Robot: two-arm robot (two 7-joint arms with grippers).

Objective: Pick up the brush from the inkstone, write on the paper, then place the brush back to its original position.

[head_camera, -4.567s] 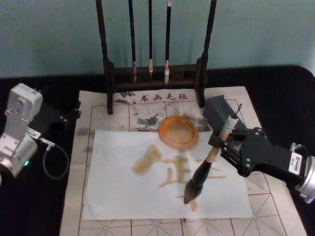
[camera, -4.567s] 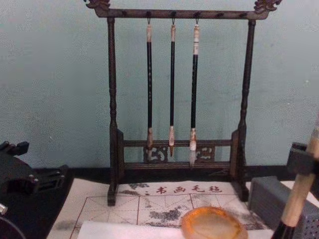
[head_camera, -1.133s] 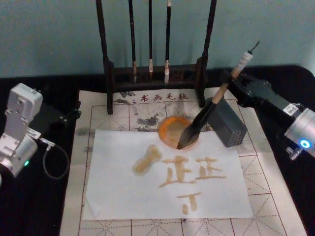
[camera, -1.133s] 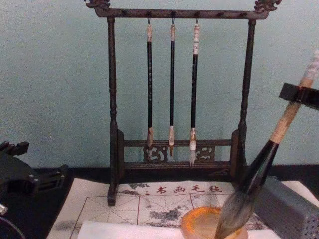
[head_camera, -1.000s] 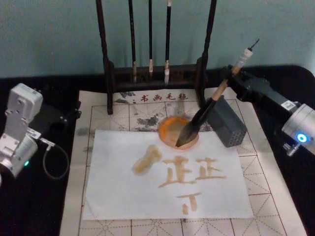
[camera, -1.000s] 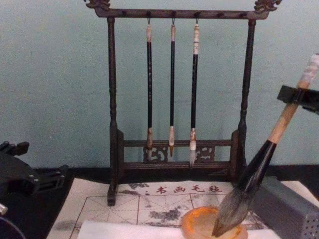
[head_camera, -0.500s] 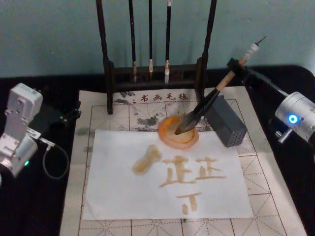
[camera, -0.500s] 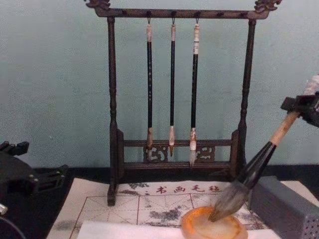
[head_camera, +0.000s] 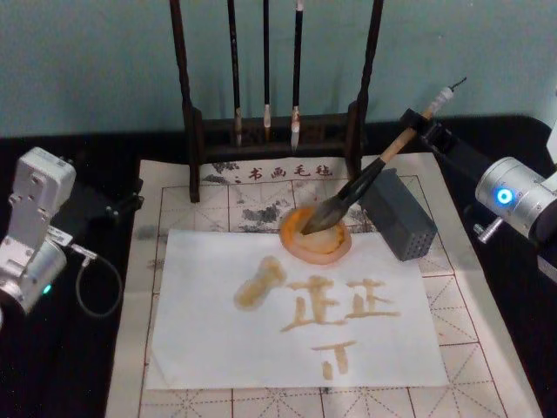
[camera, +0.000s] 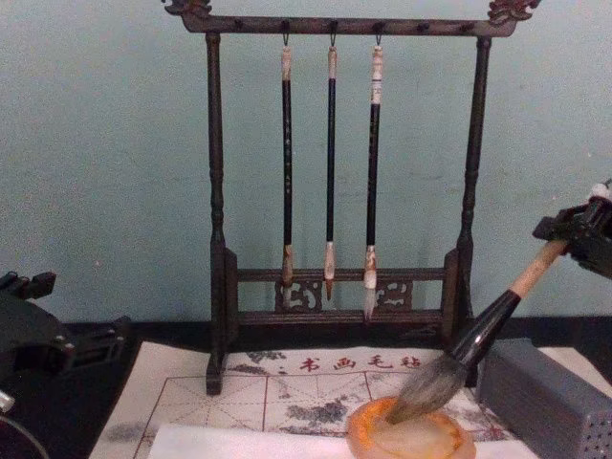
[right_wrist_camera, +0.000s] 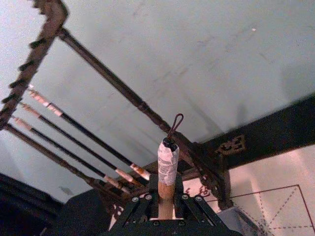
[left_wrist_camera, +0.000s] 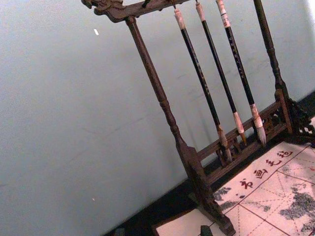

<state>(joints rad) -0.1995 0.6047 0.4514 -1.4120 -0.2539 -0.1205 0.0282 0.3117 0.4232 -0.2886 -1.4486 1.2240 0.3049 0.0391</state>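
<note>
Black cloth covered the table [head_camera: 70, 366], and a plain pale teal wall [head_camera: 87, 61] closed the room behind it. A beige gridded felt mat [head_camera: 487, 348] with red characters and grey ink stains lay on the cloth. At the mat's rear edge stood a dark wooden rack [head_camera: 187, 131] with three thin brushes [head_camera: 265, 61] hanging from it. The paper [head_camera: 218, 331] lay across the middle of the mat, marked with amber-brown strokes. The inkstone [head_camera: 335, 252] sat at the paper's rear edge, with a grey block [head_camera: 400, 222] just beside it toward the mat's right edge. The right gripper [head_camera: 424, 117] hung above the mat's rear right corner, clamped on the upper handle of the brush [head_camera: 370, 174]. The brush slanted down over the block's rear end, its bristles resting in the inkstone. The left gripper [head_camera: 117, 207] was parked above the cloth by the mat's left edge.
</note>
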